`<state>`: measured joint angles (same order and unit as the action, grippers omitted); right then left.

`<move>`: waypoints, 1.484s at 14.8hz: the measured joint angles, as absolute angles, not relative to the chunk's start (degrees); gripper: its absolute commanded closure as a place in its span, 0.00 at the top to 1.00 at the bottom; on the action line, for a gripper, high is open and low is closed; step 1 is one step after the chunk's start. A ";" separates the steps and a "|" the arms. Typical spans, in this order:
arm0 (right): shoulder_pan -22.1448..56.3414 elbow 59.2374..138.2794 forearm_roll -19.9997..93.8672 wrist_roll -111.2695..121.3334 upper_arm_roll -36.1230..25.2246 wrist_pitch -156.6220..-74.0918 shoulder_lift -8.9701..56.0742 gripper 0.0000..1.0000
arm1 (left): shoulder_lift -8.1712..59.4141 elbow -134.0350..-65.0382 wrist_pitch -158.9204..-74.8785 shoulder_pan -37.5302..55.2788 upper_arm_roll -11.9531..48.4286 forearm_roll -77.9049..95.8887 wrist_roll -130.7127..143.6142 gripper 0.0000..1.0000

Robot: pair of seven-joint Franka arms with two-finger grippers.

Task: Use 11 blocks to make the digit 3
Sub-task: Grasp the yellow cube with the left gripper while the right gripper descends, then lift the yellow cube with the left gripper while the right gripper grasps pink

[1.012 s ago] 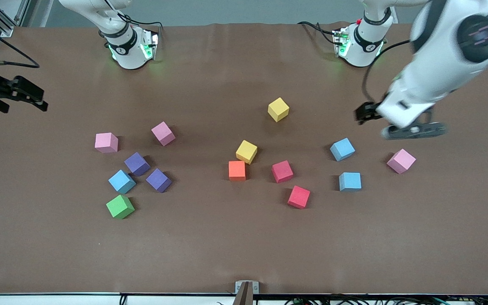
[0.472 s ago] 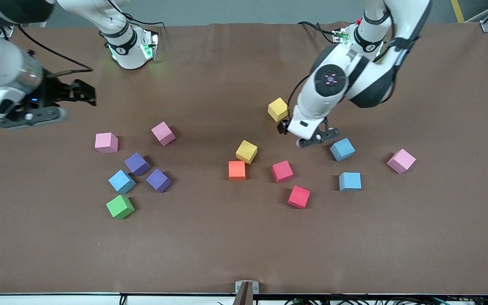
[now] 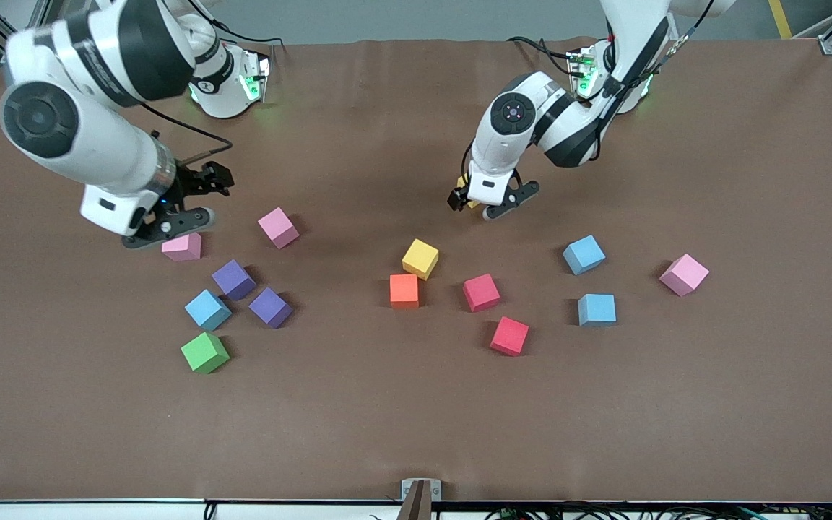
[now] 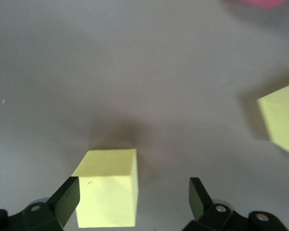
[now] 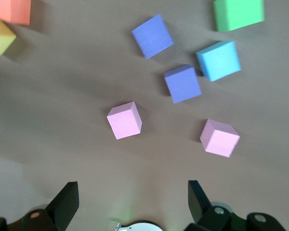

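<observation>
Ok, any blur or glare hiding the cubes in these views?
Front view: sharp, even light, short soft shadows. Left wrist view: the yellow cube between the left gripper fingers looks washed pale. Right wrist view: slightly soft, the pink cubes stay readable.

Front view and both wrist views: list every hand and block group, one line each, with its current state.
Left hand: open, low over a yellow foam cube, not gripping it.
Right hand: open, empty, above a pink foam cube.
Other foam cubes: scattered flat on the brown table, mostly apart.
Digit 3: not yet begun.
</observation>
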<state>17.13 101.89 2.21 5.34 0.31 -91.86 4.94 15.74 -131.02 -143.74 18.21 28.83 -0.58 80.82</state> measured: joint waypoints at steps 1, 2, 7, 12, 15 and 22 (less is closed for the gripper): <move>17.46 103.95 2.26 7.14 0.30 -93.43 4.60 1.00 | 15.68 -132.05 -144.27 18.22 29.38 -0.58 81.89 1.00; 17.71 106.05 2.28 8.89 0.30 -95.22 4.18 1.00 | 15.61 -132.89 -144.53 18.23 29.87 -0.58 82.60 1.00; 19.59 121.61 2.42 14.39 0.30 -110.23 -0.02 1.00 | 15.61 -136.39 -148.03 18.40 30.32 -0.58 83.31 1.00; 22.17 131.53 2.42 18.34 0.31 -118.68 -1.15 1.00 | 18.86 -137.26 -151.69 18.41 30.31 -0.58 83.35 0.52; 22.50 137.16 2.42 20.43 0.31 -126.99 -1.15 1.00 | 20.79 -136.57 -152.85 19.23 30.34 -1.35 83.05 0.37; 22.65 141.44 2.42 20.86 0.27 -137.05 0.83 1.00 | 25.54 -124.43 -146.13 24.81 30.42 -13.11 77.79 0.24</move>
<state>22.65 141.44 2.42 20.86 0.27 -137.05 0.83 25.54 -124.43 -146.13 24.81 30.42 -13.11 77.79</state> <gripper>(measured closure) 0.000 0.432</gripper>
